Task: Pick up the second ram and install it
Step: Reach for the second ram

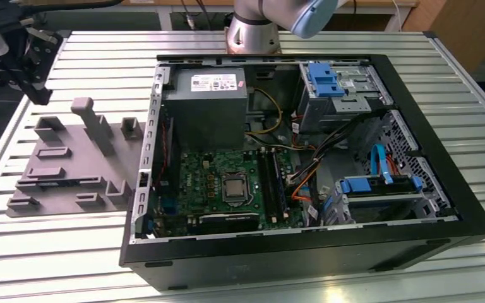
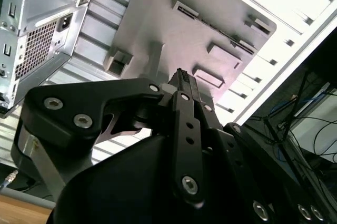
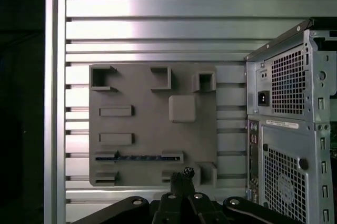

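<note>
We see the black two-fingered tool [image 2: 181, 79] hanging above the grey moulded holder plate [image 3: 152, 113]. Its fingers are pressed together with nothing between them. The second ram [image 3: 134, 157], a thin, long, dark blue-green memory stick, stands on edge in a narrow slot of that plate, between two low brackets. It lies well below the tool's tip and is not gripped. The plate rests on the slatted aluminium desk [image 1: 99, 44]. Just beside the plate, on the exterior view's right, lies the open black computer case [image 1: 310, 252], with the green motherboard [image 1: 225, 183] inside it.
</note>
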Controlling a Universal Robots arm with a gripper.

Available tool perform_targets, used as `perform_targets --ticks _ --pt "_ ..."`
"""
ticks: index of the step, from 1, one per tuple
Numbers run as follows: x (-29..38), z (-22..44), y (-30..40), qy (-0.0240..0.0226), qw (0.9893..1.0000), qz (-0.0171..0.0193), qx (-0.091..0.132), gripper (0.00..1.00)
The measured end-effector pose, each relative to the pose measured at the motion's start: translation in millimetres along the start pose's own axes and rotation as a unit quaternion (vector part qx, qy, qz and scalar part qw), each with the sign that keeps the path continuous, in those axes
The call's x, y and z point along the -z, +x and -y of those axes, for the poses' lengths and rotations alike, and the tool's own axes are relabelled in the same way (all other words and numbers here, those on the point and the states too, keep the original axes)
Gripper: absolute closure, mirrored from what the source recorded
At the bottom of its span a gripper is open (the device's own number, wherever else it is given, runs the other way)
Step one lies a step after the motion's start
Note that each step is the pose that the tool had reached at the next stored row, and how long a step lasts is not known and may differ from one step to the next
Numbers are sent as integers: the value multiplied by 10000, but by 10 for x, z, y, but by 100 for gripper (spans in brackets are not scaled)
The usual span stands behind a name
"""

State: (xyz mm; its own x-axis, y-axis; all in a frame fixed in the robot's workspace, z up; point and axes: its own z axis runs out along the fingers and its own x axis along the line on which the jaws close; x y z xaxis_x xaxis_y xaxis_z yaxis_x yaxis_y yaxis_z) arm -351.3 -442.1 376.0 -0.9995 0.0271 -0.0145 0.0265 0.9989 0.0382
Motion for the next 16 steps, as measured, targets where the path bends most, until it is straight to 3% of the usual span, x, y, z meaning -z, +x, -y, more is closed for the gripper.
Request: perform_targets --ticks 7,16 --pt "-29 28 195 3 10000 -11 6 89" --pt "-63 51 505 3 10000 -17 14 89"
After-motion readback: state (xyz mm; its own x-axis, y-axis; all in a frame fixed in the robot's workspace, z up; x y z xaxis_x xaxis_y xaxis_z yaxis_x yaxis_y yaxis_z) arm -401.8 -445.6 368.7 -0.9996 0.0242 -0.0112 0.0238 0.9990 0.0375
